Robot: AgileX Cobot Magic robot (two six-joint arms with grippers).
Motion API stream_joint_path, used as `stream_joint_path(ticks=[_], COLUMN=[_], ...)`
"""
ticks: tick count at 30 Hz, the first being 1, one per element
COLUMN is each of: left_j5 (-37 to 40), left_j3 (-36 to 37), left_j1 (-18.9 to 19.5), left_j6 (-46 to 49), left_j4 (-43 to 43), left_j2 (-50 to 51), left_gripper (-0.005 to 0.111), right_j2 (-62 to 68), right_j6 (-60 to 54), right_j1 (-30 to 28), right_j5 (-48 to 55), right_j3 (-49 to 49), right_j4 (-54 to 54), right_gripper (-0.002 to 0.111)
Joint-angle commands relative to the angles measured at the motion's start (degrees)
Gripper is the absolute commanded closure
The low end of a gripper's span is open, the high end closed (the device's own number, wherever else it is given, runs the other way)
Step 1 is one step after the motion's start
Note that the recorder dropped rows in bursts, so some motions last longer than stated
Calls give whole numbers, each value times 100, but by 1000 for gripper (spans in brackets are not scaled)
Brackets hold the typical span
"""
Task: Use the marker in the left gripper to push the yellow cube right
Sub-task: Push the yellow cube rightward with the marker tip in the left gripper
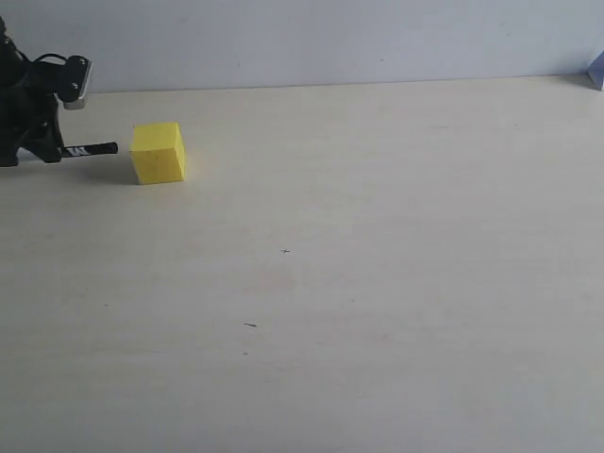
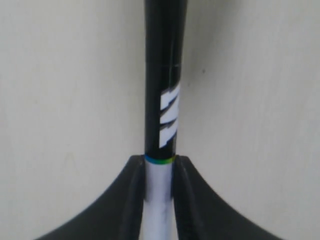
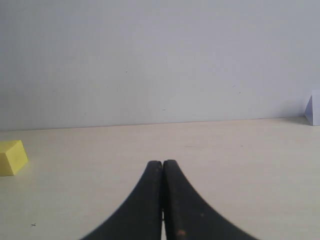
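Observation:
The yellow cube [image 1: 158, 152] sits on the pale table at the far left of the exterior view; it also shows at the edge of the right wrist view [image 3: 12, 157]. My left gripper [image 1: 55, 151] is shut on the marker [image 1: 92, 149], which lies level and points its black cap at the cube's left face, a small gap short of it. In the left wrist view the marker [image 2: 165, 100] runs out from between the fingers [image 2: 135, 200], white barrel clamped, black cap ahead; the cube is out of that view. My right gripper [image 3: 162, 163] is shut with nothing in it.
A pale wall rises behind the table's far edge [image 1: 330, 85]. A small bluish-white object [image 1: 596, 71] stands at the far right corner, also seen as a small object [image 3: 312, 107] in the right wrist view. The tabletop stretches bare to the right of the cube.

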Motion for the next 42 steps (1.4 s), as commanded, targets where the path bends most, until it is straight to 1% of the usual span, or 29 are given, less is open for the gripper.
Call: stream_joint_path(ticks=[1,3,5,9,12,15,19,22,27,35,40,42], left_j5=[81,33,33,-36,-74,-148,-36,5,-73,-204,-357,-357], left_j3=[-37,-37,-37,-37,-37,-37,-37,-37,-37,-37,-37,-37], left_j1=[180,135,-29,-601,-853,-833,-600,-499,-485,-887,-1299,-1434], left_j6=[-133,-121,-121,31,81,-20,-163,-176,-155,-143,-84,4], left_j4=[62,62,62,-317,-304,-328,-185,-83,-28,-144,-472,-465], left_j2=[-15,-15,-15,-15,-15,-15,-15,-15,-15,-15,-15,-15], left_gripper=[107,107,107,107,107,107,107,107,107,107,107,107], right_j2=[-30,-30,-30,-30,-30,-30,-30,-30,-30,-30,-30,-30], right_j6=[-9,-9,-9,-9,-9,-9,-9,-9,-9,-9,-9,-9], right_j1=[5,5,5,5,5,5,5,5,5,5,5,5], right_j5=[-48,-48,-48,-48,-48,-48,-48,-48,-48,-48,-48,-48], right_j3=[28,28,28,28,28,28,28,28,28,28,28,28], right_j4=[-1,-1,-1,-1,-1,-1,-1,-1,-1,-1,-1,-1], right_gripper=[108,108,108,108,108,108,108,108,108,108,108,108])
